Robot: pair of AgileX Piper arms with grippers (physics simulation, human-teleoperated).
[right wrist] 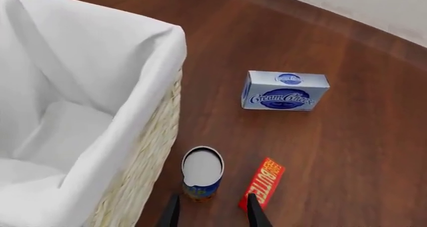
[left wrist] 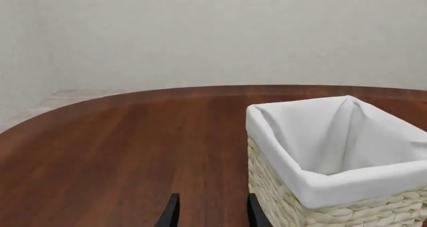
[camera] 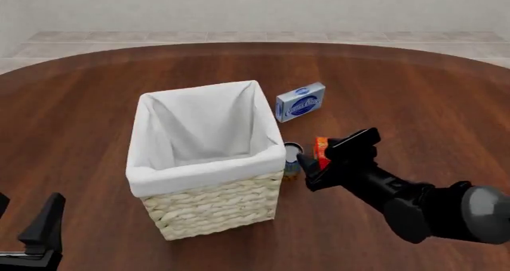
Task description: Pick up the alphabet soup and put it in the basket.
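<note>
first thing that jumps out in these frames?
The big wicker basket with white lining, sitting mid-table. Next, the right gripper, open, hovering by the small alphabet soup can standing close against the basket's right side, with a red butter box beside the can and a cream cheese box farther back.

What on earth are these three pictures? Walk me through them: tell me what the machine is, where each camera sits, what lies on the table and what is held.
This is a simulated pair of robot arms at a brown wooden table.

The front view looks down from above and behind the arms. The other two views come from cameras just behind each arm's jaws.

On the table stand a large pale woven basket with white cloth lining, a small silver-topped can with a dark blue label, a flat blue-and-white box and a small red-orange box.

The right gripper is open, close by the can. The left gripper is open too. Nothing is held.
</note>
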